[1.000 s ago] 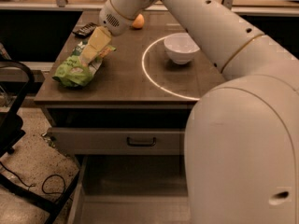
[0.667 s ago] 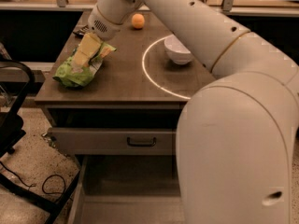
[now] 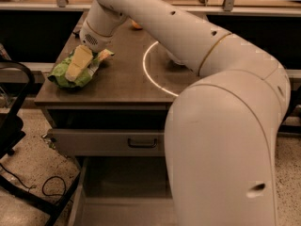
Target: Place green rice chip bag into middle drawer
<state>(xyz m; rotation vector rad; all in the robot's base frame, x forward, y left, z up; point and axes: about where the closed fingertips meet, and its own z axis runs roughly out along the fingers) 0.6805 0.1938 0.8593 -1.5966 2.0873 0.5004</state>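
Note:
The green rice chip bag (image 3: 70,75) lies crumpled on the left part of the cabinet top (image 3: 122,81). My gripper (image 3: 78,63) reaches down from the right and hovers just above the bag, covering part of it. Below the cabinet top, a grey drawer front with a dark handle (image 3: 142,143) is closed. Under it the middle drawer (image 3: 117,187) is pulled out, its flat floor bare, with my arm hiding its right side.
An orange (image 3: 136,26) sits at the back of the top. A white ring (image 3: 151,79) is marked on the surface, and my arm hides what is inside it. A black chair (image 3: 14,107) stands to the left, with cables (image 3: 49,187) on the floor.
My gripper has moved left and down toward the bag. My arm has swung across and now covers the white bowl that showed before.

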